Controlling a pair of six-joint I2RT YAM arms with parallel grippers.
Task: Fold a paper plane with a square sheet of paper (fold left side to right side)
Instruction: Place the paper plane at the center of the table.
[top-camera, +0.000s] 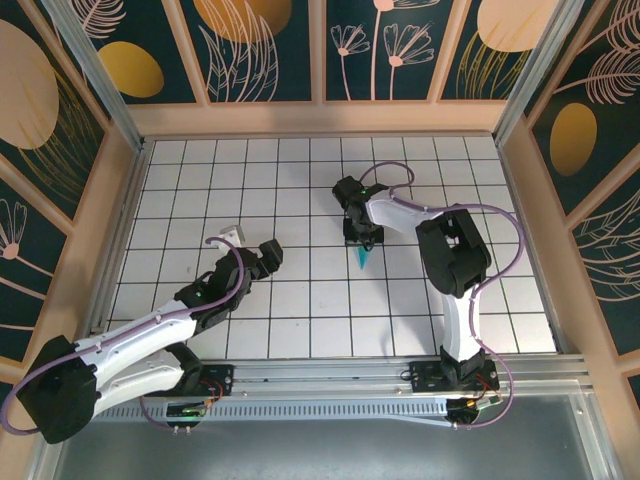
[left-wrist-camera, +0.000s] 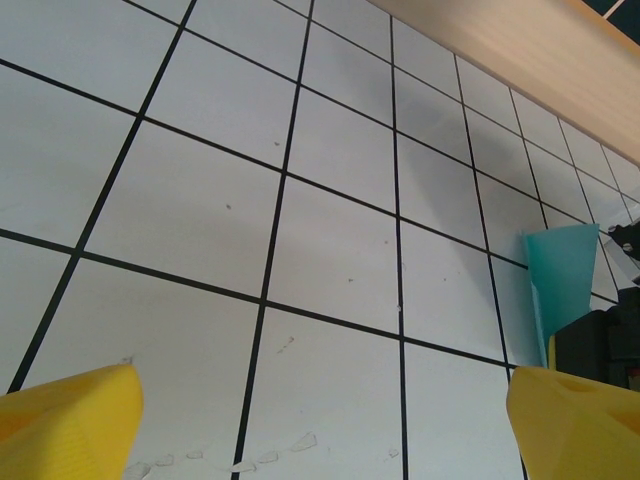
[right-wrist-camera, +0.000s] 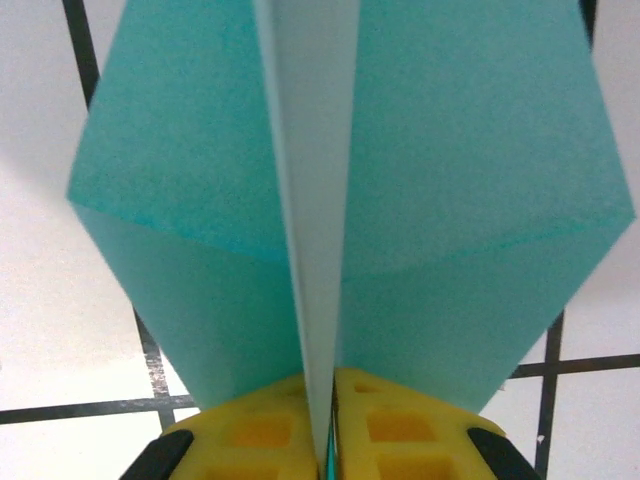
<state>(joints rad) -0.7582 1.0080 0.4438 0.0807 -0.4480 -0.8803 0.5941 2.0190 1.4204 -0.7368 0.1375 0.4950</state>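
Note:
The turquoise square sheet of paper is folded into a slim paper plane (top-camera: 362, 257), pointing toward the near edge at mid-table. My right gripper (top-camera: 361, 240) stands over it, shut on the central fold. In the right wrist view the yellow pads (right-wrist-camera: 260, 430) pinch that keel, my right gripper (right-wrist-camera: 333, 405) sits between the two wings, and the plane (right-wrist-camera: 460, 200) spreads to both sides. My left gripper (top-camera: 252, 245) hovers about three tiles to the left, open and holding nothing. Its yellow fingertips (left-wrist-camera: 70, 415) stand far apart, and the paper plane (left-wrist-camera: 563, 275) shows at the right.
The white grid table (top-camera: 300, 310) is enclosed by low wooden walls (top-camera: 320, 120) at the back and sides. A metal rail (top-camera: 330, 375) with both arm bases runs along the near edge. Small torn marks (left-wrist-camera: 240, 460) dot the tile under the left gripper.

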